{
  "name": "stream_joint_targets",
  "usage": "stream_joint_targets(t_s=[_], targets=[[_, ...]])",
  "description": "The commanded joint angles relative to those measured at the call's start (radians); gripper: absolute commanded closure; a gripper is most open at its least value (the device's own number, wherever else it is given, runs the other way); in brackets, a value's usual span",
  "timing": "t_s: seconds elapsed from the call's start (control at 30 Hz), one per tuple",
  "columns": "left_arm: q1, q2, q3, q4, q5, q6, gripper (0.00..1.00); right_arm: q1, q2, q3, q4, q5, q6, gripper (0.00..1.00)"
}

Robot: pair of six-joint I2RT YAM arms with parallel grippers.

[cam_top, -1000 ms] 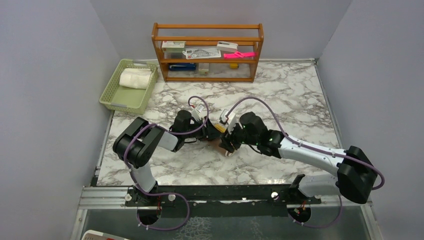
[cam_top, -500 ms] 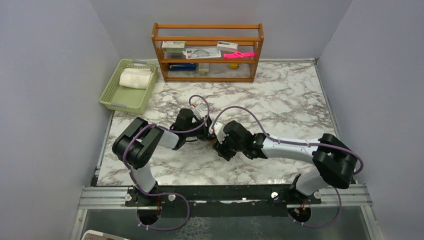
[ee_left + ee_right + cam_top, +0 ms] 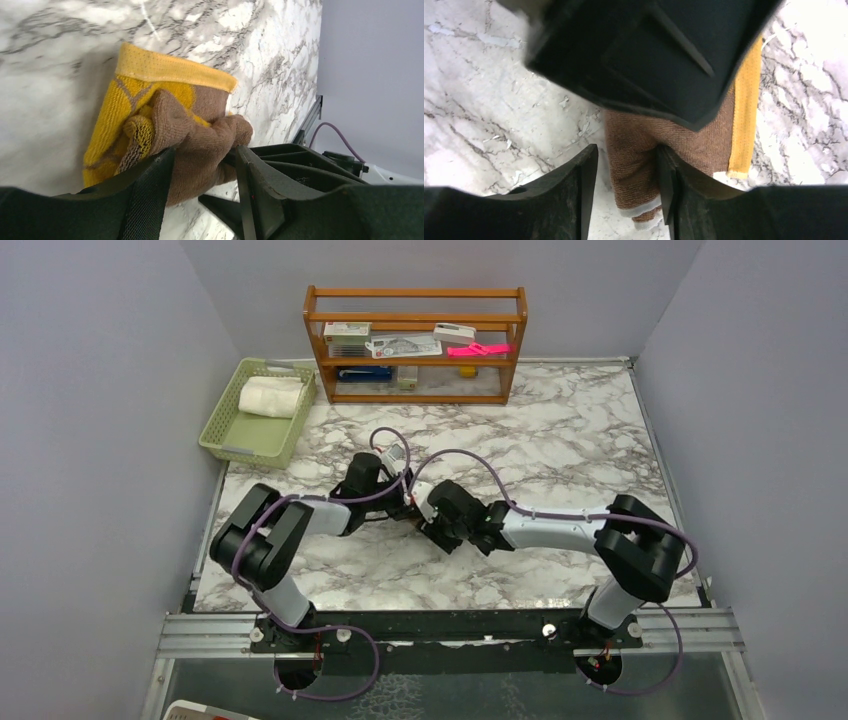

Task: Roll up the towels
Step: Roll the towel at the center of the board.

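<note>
Left wrist view: the left gripper [image 3: 204,152] stands roughly half closed, both fingers pressed into a thick bunched fold of the brown towel [image 3: 195,135], which fills the space between them. That towel lies on the marble table [image 3: 45,75], partly rolled. Its mustard-yellow trim faces away from the fingers, and a yellow patch shows on the side.

Right wrist view: the right gripper [image 3: 626,150] straddles the narrow end of the brown towel with its jaws about half apart. One finger lies against the cloth. A thin strip of marble shows between the cloth and the other finger, so no firm hold is seen. A black housing overhangs the far part of the brown towel in this view.

Top external view: both arms reach in from the near edge and meet over the brown towel, almost hiding it.

Beyond the brown towel and to its left, a green basket [image 3: 222,445] holds the cream-white towel [image 3: 271,397], rolled.

Farther beyond the brown towel, a wooden shelf [image 3: 415,292] stands against the back wall, carrying small items.
</note>
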Motion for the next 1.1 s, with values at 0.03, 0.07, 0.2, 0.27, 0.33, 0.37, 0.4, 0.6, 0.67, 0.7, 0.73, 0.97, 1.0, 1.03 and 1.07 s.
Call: stream_joint_targets(t_s=[0.03, 0.07, 0.2, 0.27, 0.33, 0.37, 0.4, 0.6, 0.67, 0.7, 0.73, 0.97, 1.0, 1.03, 1.07], targets=[[0.104, -0.09, -0.028, -0.302, -0.018, 0.048, 0.47, -0.004, 0.088, 0.02, -0.077, 0.038, 0.007, 0.6], [0.128, -0.114, -0.024, -0.31, 0.003, 0.043, 0.46, -0.004, 0.098, 0.028, -0.084, 0.03, 0.009, 0.63], [0.214, -0.203, 0.031, -0.422, 0.032, 0.089, 0.42, -0.005, 0.127, 0.051, -0.102, -0.025, 0.013, 0.83], [0.242, -0.233, 0.048, -0.467, 0.028, 0.116, 0.4, -0.009, 0.126, 0.062, -0.1, -0.078, 0.029, 0.86], [0.254, -0.247, 0.035, -0.479, 0.031, 0.127, 0.4, -0.023, 0.111, 0.072, -0.088, -0.166, 0.056, 0.88], [0.256, -0.251, 0.02, -0.477, 0.033, 0.128, 0.4, -0.036, 0.101, 0.076, -0.081, -0.219, 0.073, 0.89], [0.256, -0.255, 0.001, -0.468, 0.036, 0.123, 0.4, -0.049, 0.088, 0.082, -0.072, -0.264, 0.094, 0.89], [0.254, -0.298, -0.133, -0.338, 0.074, 0.026, 0.39, -0.159, 0.06, 0.118, -0.033, -0.491, 0.213, 0.91], [0.252, -0.323, -0.155, -0.313, 0.077, 0.006, 0.37, -0.223, 0.061, 0.118, -0.008, -0.578, 0.254, 0.91], [0.252, -0.334, -0.162, -0.305, 0.077, -0.002, 0.36, -0.252, 0.069, 0.118, 0.003, -0.624, 0.274, 0.91], [0.251, -0.343, -0.165, -0.302, 0.077, -0.008, 0.34, -0.28, 0.078, 0.119, 0.015, -0.663, 0.297, 0.91], [0.214, -0.346, -0.175, -0.226, 0.066, -0.063, 0.26, -0.421, 0.18, 0.117, 0.139, -0.953, 0.487, 0.91], [0.202, -0.335, -0.177, -0.2, 0.061, -0.074, 0.25, -0.431, 0.193, 0.114, 0.164, -0.98, 0.518, 0.91], [0.185, -0.322, -0.18, -0.171, 0.055, -0.091, 0.25, -0.437, 0.207, 0.111, 0.187, -1.007, 0.543, 0.91], [0.17, -0.308, -0.183, -0.137, 0.049, -0.107, 0.25, -0.442, 0.22, 0.11, 0.205, -1.027, 0.566, 0.91]])
